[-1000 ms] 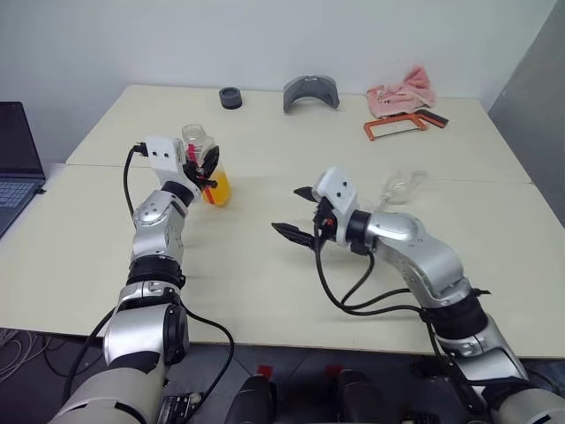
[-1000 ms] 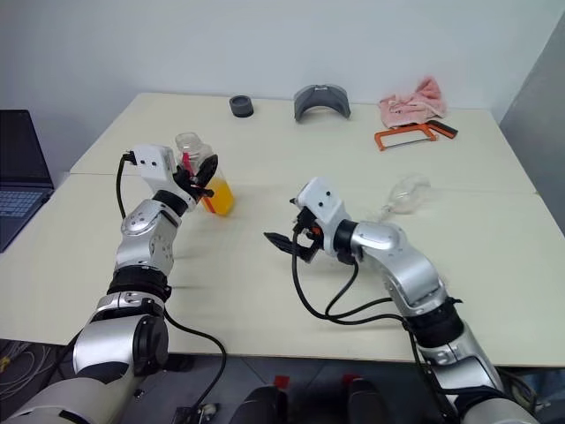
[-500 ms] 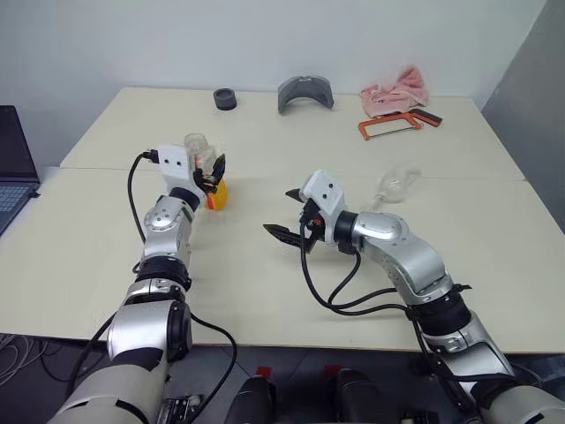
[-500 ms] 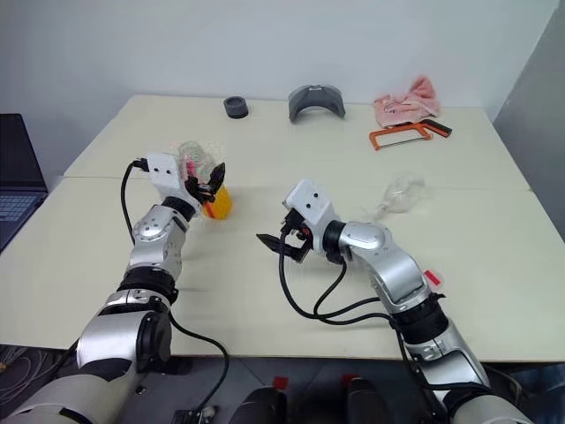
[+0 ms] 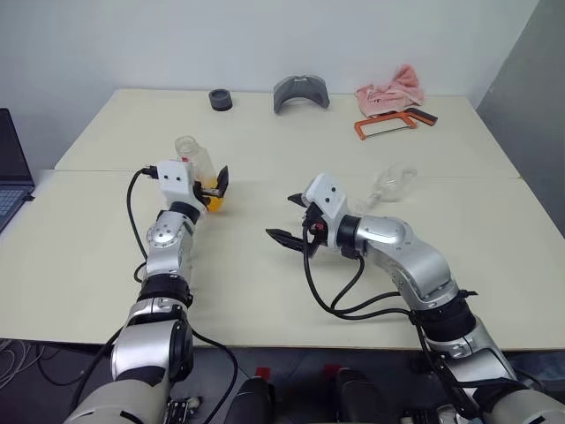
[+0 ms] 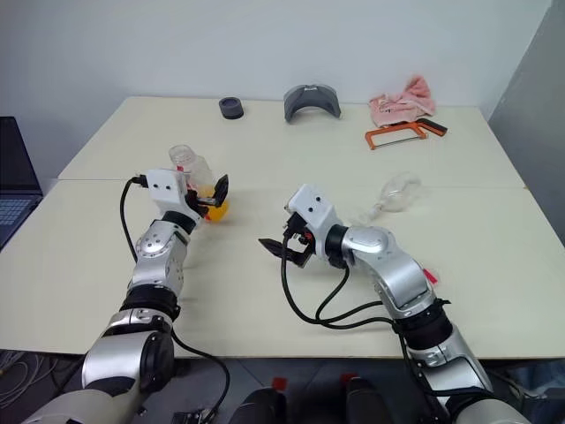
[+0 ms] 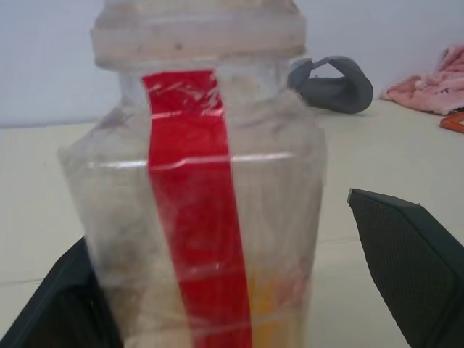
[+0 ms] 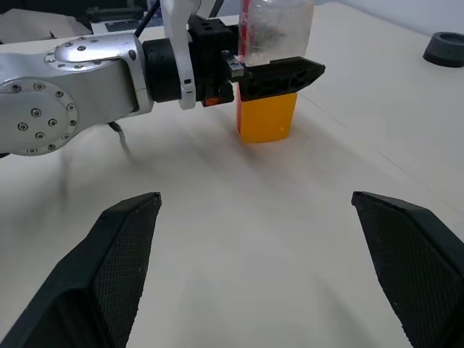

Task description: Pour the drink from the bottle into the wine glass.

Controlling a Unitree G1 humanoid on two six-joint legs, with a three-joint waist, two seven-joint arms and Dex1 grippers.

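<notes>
A small clear plastic bottle (image 5: 196, 168) with a red stripe, orange drink (image 8: 266, 120) at its bottom, stands between the left gripper's (image 5: 214, 183) spread fingers. The right gripper (image 6: 279, 232) gapes empty. Beyond it, the clear stemmed wine glass (image 5: 395, 183) lies toppled; pouring now would likely spill.
</notes>
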